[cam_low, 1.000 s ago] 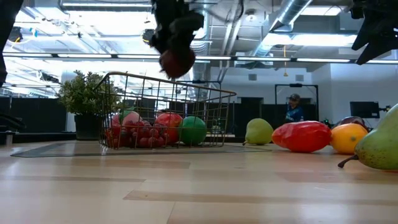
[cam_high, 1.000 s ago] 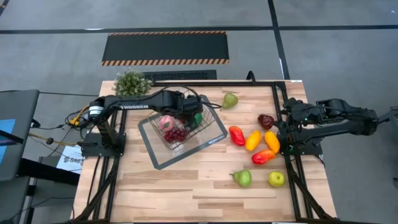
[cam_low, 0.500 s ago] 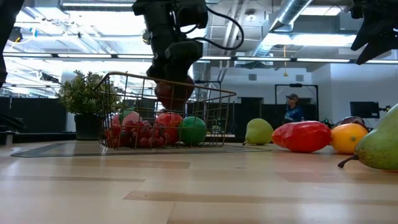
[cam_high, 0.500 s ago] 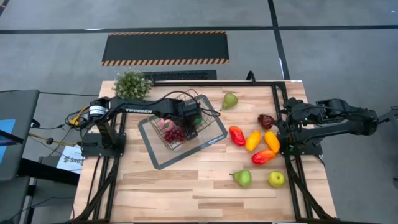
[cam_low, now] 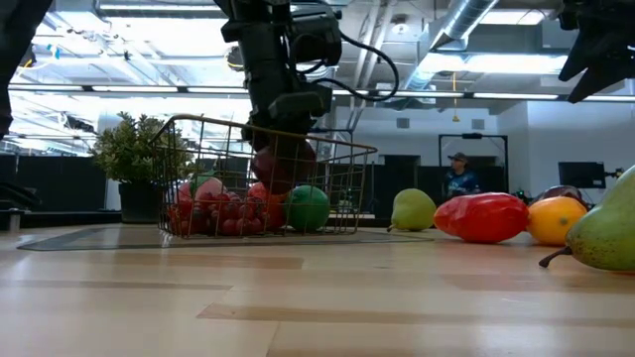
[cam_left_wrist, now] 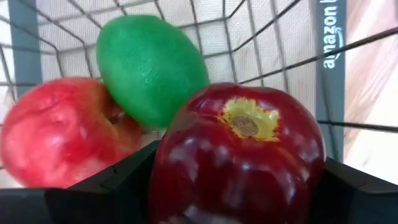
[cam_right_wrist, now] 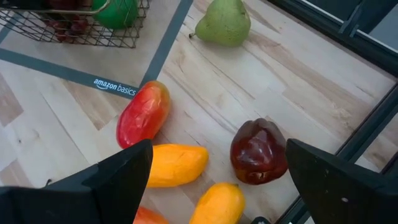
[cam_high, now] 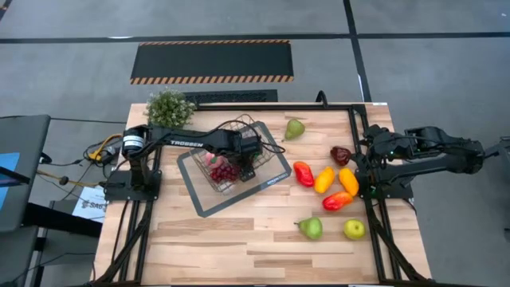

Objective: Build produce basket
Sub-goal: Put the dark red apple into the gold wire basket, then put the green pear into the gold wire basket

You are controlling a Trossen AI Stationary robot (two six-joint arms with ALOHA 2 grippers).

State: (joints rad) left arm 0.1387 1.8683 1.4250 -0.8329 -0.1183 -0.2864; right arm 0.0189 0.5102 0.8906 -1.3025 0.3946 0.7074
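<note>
The basket (cam_high: 237,162) sits on its grey tray (cam_high: 209,202) on the counter (cam_high: 239,239), near the left side. Inside it lie one bunch of grapes (cam_high: 224,171), one green fruit (cam_left_wrist: 149,68) and two pink-red fruits (cam_left_wrist: 59,130). The left fingers (cam_high: 244,163) are down in the basket, holding one dark red apple (cam_left_wrist: 239,155).

Out on the counter there are eight more pieces: two pears (cam_high: 296,127) (cam_high: 311,228), one yellow-green apple (cam_high: 354,229), two red pieces (cam_high: 303,173) (cam_high: 337,200), two orange pieces (cam_high: 323,179) (cam_high: 348,181), and one dark red piece (cam_high: 341,155) by the right arm.

The right fingers (cam_right_wrist: 211,180) hang wide open above that dark red piece, holding nothing.

One bushy plant (cam_high: 168,107) stands at the counter's far edge, behind the basket.
</note>
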